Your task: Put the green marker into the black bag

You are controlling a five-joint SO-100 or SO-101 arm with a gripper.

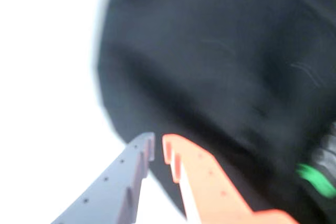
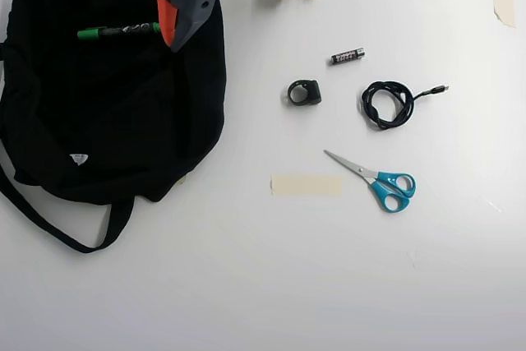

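The overhead camera looks straight down on the whole counter [image 2: 246, 285]; the wrist camera sits close over the black bag [image 1: 210, 66], which both views share.

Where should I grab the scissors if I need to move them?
Grip the scissors at the narrow metal blades, coming straight down. They lie flat, blades pointing up-left in the overhead view, blue handles lower right, with bare table on both sides.
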